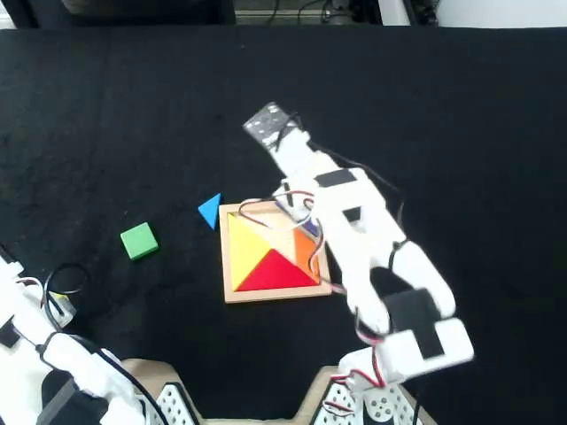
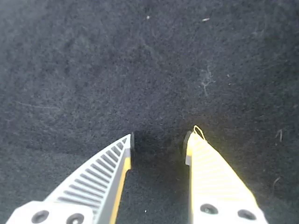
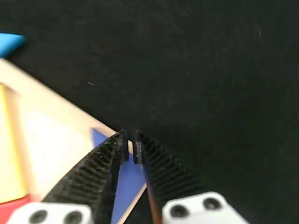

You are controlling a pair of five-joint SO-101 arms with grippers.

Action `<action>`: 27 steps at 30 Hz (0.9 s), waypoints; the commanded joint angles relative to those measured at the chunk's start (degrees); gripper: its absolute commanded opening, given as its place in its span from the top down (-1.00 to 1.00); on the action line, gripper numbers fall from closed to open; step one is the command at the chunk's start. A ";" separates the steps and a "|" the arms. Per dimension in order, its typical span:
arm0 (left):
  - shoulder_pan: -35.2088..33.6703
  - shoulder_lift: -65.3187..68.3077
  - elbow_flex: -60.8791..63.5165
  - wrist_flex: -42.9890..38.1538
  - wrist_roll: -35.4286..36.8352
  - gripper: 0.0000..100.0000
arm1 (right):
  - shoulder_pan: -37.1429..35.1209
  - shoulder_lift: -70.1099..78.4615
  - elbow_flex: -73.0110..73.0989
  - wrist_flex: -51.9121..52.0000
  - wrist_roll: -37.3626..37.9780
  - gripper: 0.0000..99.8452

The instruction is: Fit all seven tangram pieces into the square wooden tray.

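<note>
From above, the tray (image 1: 229,266) lies mid-table on the black cloth (image 1: 133,115). It holds a yellow piece (image 1: 248,243), a red piece (image 1: 276,273) and an orange piece (image 1: 306,252). My right arm (image 1: 354,230) leans in over the tray's far right corner and hides that part of it. Two pieces lie outside on the cloth. The blue triangle (image 1: 210,211) is just beside the tray's far left corner, and the green square (image 1: 139,241) is farther left, apart from both. My left arm (image 1: 53,354) sits at the near left edge, well away from the tray.

In the left wrist view, my left gripper (image 2: 159,144) is partly open over bare cloth, with nothing between its fingers.

In the right wrist view, my right gripper (image 3: 131,144) has its fingers pressed almost together, pinching nothing. Its tips hang over the tray's edge (image 3: 51,130), right above a darker blue piece (image 3: 130,179) lying in that corner. Bare wood lies beside that piece, then the yellow piece (image 3: 11,154) and a bit of the red piece (image 3: 11,207). The blue triangle (image 3: 9,43) lies on the cloth past the tray.
</note>
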 commanded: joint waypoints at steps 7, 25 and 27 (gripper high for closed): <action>1.10 -1.05 -0.04 -0.44 0.35 0.60 | 2.55 7.34 -10.86 3.25 -0.70 0.98; 1.10 -1.05 -0.04 -0.44 0.35 0.60 | 2.11 7.34 -9.89 7.82 -0.70 0.98; 1.10 -1.05 -0.04 -0.44 0.35 0.60 | 2.37 6.55 -9.71 7.38 -0.70 0.98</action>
